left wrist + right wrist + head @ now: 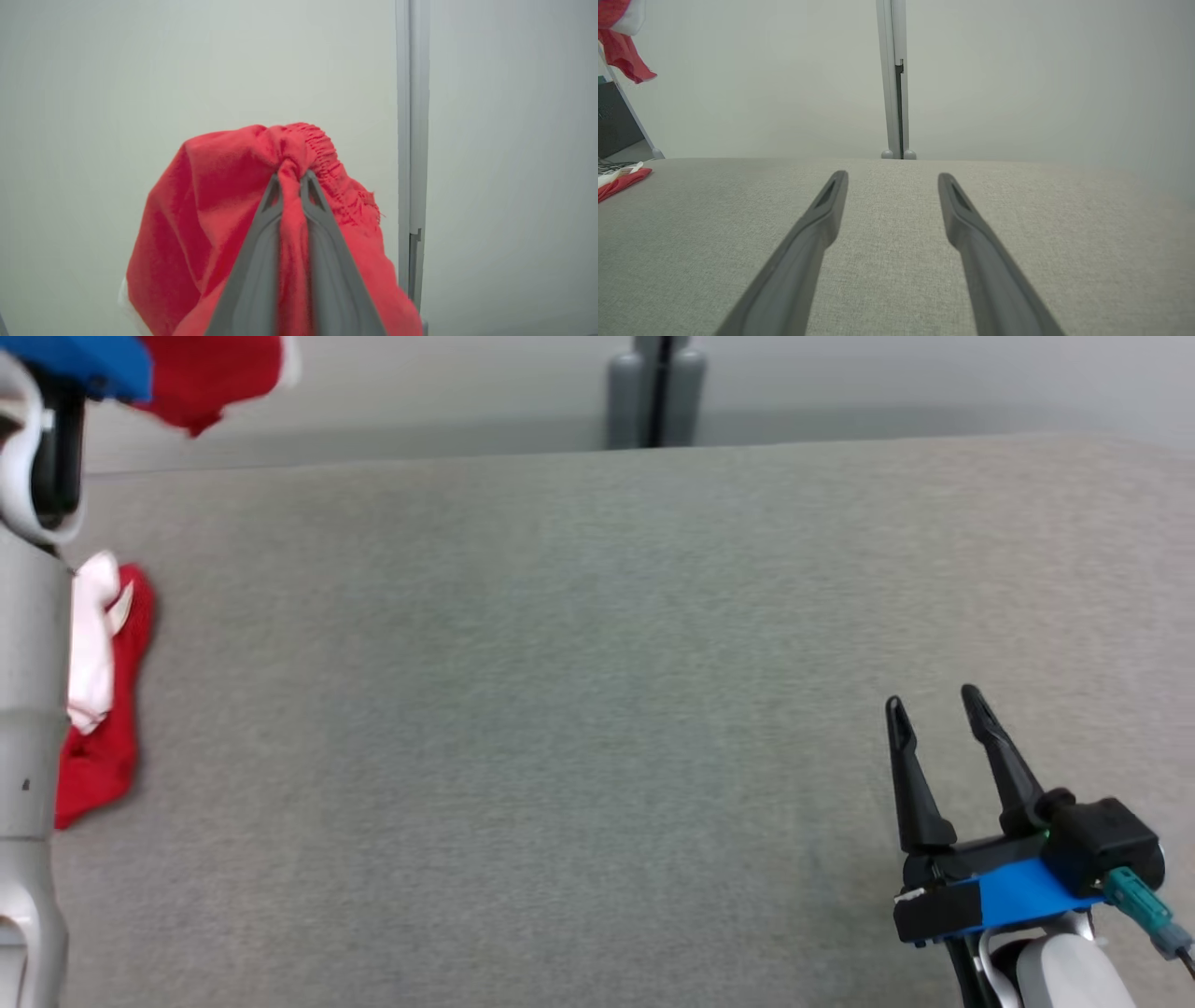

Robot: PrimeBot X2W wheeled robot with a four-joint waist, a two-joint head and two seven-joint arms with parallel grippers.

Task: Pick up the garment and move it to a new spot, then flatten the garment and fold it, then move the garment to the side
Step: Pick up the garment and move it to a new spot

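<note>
Step one, pick-up: left gripper (290, 179) clamped on the red garment (219, 186) at its gathered hem, held high at 10 o'clock in head view; the lower end hangs clear of the table (597, 709); right gripper (932, 698) fingers apart, holding nothing, at 4 o'clock. Next move, I'd say: carry toward centre; table centre is open; far edge at 12 o'clock, post (656, 392) behind it.

Red garment (210, 200) with white trim, bunched: its gathered elastic edge is pinched in the left gripper (291, 179), the rest drooping beneath.
</note>
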